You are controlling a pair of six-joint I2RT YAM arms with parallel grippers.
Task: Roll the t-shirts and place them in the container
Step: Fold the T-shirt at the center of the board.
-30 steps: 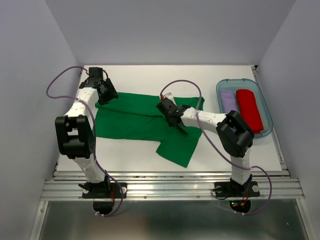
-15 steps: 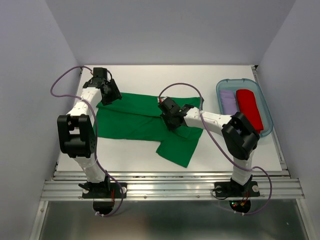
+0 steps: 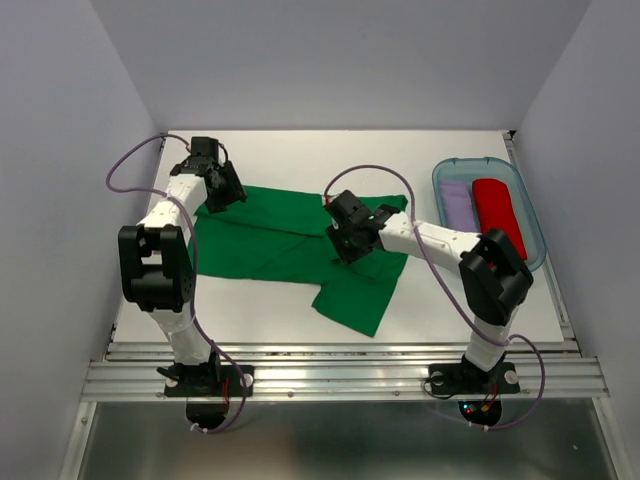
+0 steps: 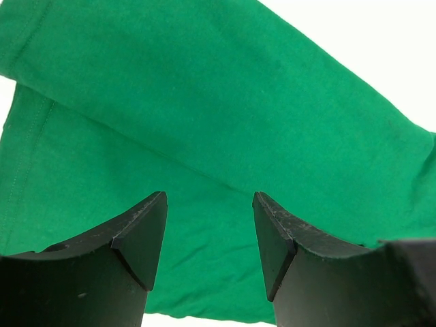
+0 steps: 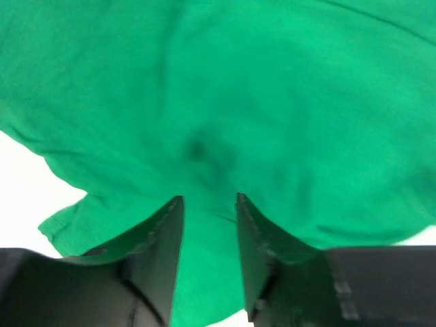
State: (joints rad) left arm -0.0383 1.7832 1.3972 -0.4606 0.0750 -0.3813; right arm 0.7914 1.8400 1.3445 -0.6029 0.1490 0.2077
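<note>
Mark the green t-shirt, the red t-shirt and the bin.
green t-shirt point(image 3: 265, 240): top external view, middle of its body.
red t-shirt point(image 3: 498, 220): top external view, middle of the bundle.
bin point(image 3: 480, 158): top external view, far rim.

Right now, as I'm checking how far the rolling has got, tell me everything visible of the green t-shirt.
The green t-shirt is bright emerald, soft plain cloth with stitched hems, lying unrolled and mostly flat on the white table, partly folded over itself with creases and one part reaching toward the near edge. The left gripper hovers open over its far left corner, the right gripper open above its middle; neither holds it.
</note>
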